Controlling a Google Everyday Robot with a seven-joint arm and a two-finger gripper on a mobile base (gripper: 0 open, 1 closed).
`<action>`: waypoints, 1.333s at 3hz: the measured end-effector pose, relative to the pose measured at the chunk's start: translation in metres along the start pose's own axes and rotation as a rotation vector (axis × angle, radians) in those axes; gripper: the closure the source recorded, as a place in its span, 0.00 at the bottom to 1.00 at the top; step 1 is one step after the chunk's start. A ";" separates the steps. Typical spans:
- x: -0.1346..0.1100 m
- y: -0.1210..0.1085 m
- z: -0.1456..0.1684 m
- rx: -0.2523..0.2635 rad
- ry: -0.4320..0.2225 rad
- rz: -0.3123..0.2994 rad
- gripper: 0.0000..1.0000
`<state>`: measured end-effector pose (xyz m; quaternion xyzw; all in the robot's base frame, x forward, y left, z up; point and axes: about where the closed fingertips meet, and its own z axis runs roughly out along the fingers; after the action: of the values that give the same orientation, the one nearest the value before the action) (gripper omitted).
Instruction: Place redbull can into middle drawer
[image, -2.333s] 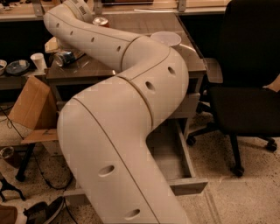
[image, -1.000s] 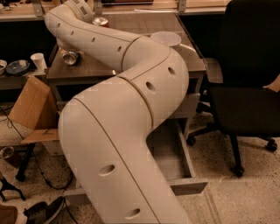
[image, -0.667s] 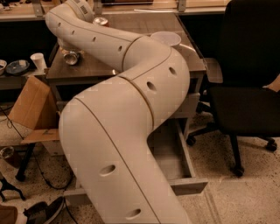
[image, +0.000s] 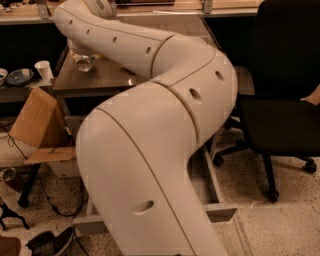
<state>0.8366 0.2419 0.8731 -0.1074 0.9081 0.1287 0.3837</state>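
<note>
Matt plastic arm (image: 150, 150), tool (image: 83, 61) over wooden desk (image: 107, 80)

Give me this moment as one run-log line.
hand: over table left edge, mostly hidden behind arm | redbull can: not identifiable | middle drawer: pulled open

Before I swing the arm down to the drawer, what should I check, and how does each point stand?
1. Drawer open: ok. The drawer is pulled out near the floor.
2. Can gripped: cannot tell. A shiny thing, likely the can, shows at the gripper, over the table's left end.
3. Drawer inside free: cannot tell; the arm hides most of it.
4. Chair out of the way: ok; the chair stands right of the drawer, apart.
5. Cardboard box and cup: ok; both left of the table.
</note>
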 end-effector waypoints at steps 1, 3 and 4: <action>-0.003 -0.008 -0.028 -0.014 -0.020 -0.033 1.00; 0.017 -0.040 -0.085 -0.066 0.012 -0.084 1.00; 0.045 -0.064 -0.114 -0.121 0.058 -0.099 1.00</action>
<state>0.7488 0.1409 0.9078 -0.1789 0.9029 0.1609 0.3561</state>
